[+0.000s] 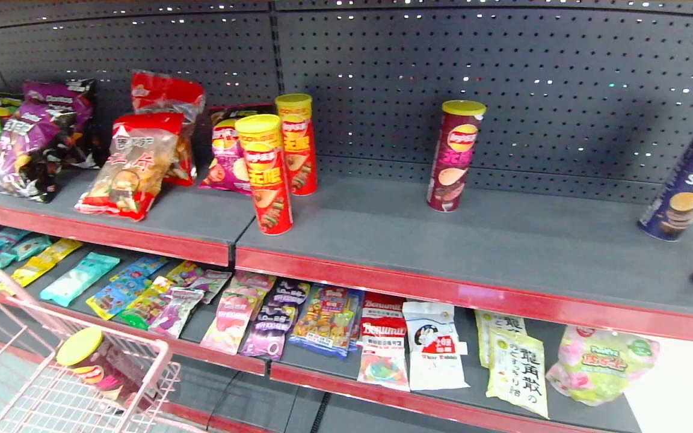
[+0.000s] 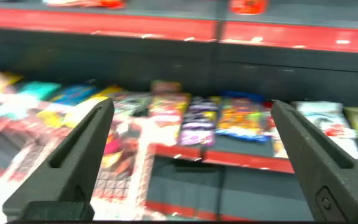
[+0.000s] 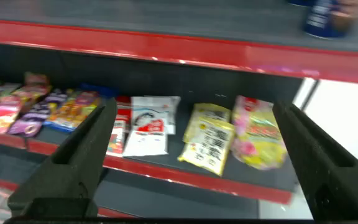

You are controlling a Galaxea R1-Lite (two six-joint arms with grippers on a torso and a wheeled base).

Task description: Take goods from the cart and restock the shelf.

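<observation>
Grey shelf has gaps; left gripper and right gripper gape empty. Next: fetch the apparent can by the corner of the cart.

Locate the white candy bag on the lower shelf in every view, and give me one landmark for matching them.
Head view: the white candy bag lies on the lower shelf, between a red-and-white pack and a yellow-green bag.
Left wrist view: white candy bag, same shelf.
Right wrist view: white candy bag, beside the yellow-green bag.
Shared landmark: the upper shelf's red front edge.
</observation>
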